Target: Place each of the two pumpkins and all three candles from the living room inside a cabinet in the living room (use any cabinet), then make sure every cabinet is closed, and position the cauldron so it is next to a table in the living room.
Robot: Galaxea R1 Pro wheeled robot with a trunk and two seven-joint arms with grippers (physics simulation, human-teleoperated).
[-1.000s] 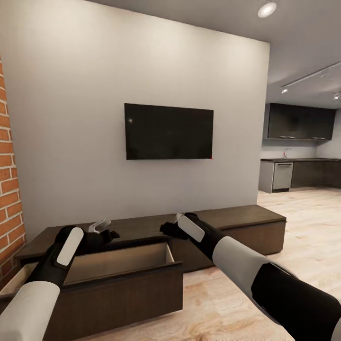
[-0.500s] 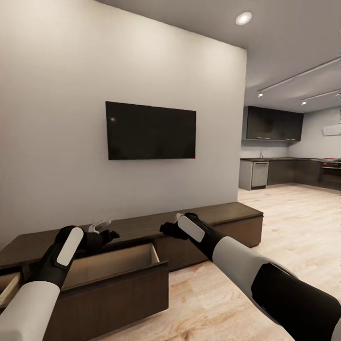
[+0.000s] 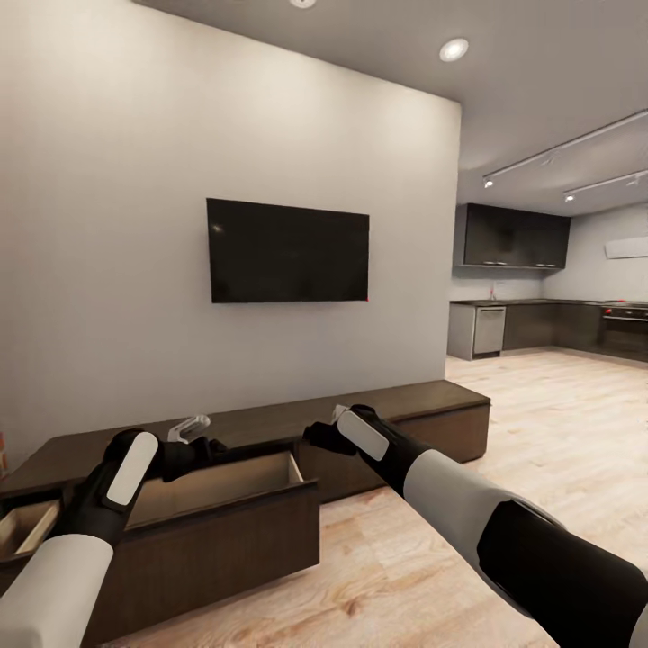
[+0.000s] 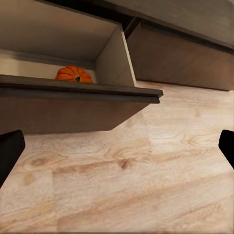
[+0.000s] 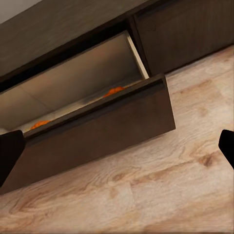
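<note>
The long, low, dark-brown cabinet (image 3: 396, 416) runs along the white wall under the black TV (image 3: 288, 251). Its big drawer (image 3: 225, 517) is pulled out, just below and in front of both grippers. A smaller drawer (image 3: 25, 529) further out past the left gripper is open too. The left gripper (image 3: 200, 434) hangs above the open drawer, and the right gripper (image 3: 326, 434) hangs just beside it over the drawer's far corner. Both have their fingers spread wide and hold nothing. One orange pumpkin (image 4: 73, 74) sits inside the big drawer by its end wall. Another pumpkin (image 5: 40, 125) peeks over the drawer front, further along.
</note>
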